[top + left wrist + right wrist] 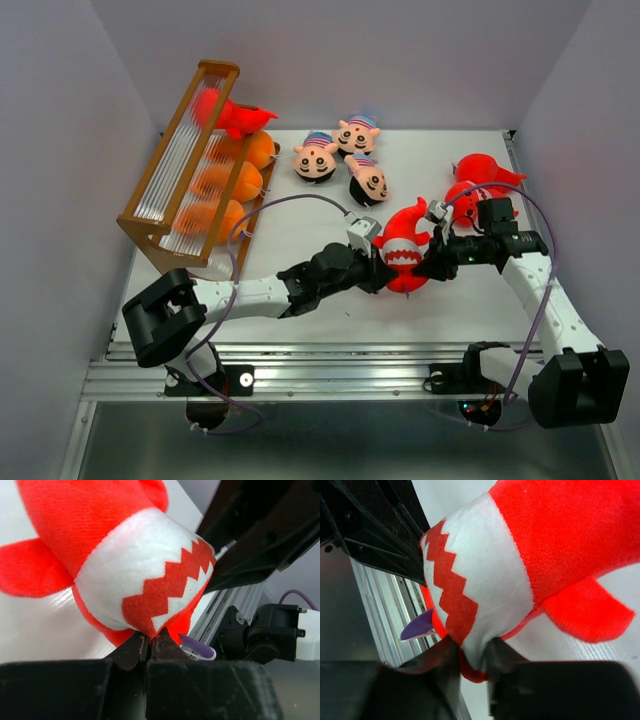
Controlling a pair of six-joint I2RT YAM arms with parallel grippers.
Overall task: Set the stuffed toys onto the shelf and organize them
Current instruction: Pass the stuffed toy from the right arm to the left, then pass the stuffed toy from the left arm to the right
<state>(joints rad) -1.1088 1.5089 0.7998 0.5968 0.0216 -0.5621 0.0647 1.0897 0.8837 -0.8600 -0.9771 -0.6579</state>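
Observation:
A bright red toy [404, 250] with a white zigzag mouth is held in mid-table between both grippers. My left gripper [378, 268] is shut on its mouth edge [145, 630]. My right gripper [428, 266] is opening on the same toy's lower mouth [472, 655] from the other side. The shelf [185, 165] stands at the back left with a red toy [232, 115] on top and round orange toys [232, 180] on its lower tiers. Three doll heads with striped caps [340, 155] lie at the back middle. Two more red toys [478, 180] lie at the back right.
The metal rail [330, 370] runs along the table's near edge. White walls close in the left, back and right sides. A purple tag [197, 647] hangs from the held toy.

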